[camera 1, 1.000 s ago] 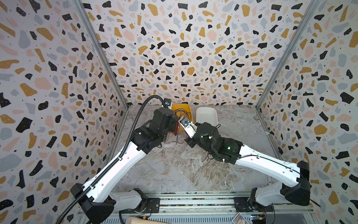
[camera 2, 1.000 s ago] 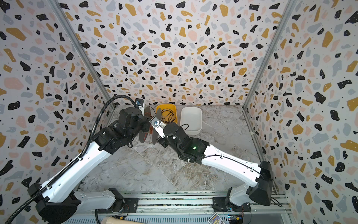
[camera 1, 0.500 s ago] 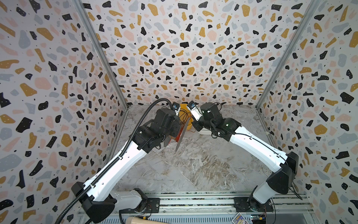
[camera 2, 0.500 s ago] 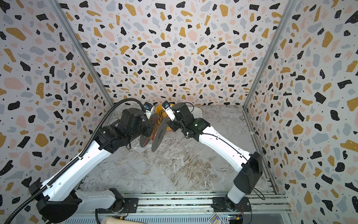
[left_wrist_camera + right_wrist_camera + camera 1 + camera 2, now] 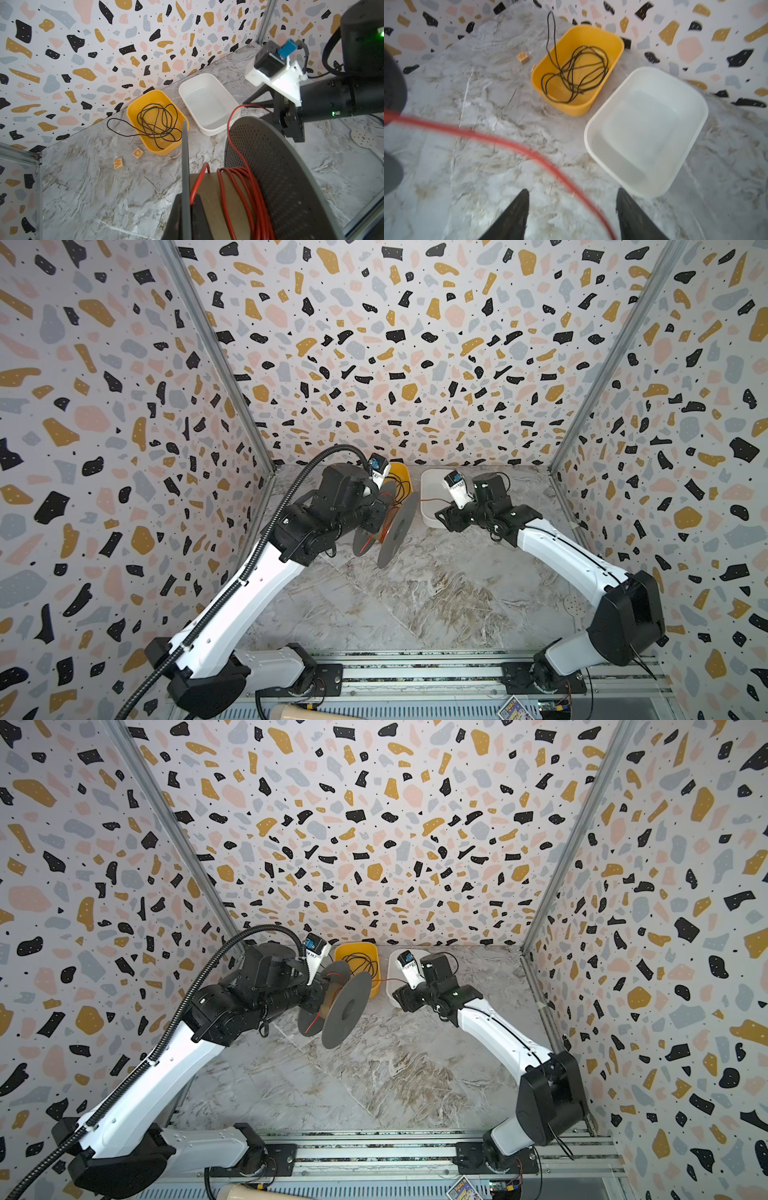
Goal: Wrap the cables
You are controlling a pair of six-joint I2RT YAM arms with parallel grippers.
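Left gripper [image 5: 186, 209] clamping spool [image 5: 270, 166] flange; right gripper [image 5: 572, 191] hanging open, limp light red wire [image 5: 508, 142] running between jaws; pinch near spool.

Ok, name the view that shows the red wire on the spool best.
Left wrist view: the red wire wound on the spool is close and sharp. Both top views show only thin strands there and a line toward the right tool. The right wrist view shows one blurred strand between that tool's open fingers.
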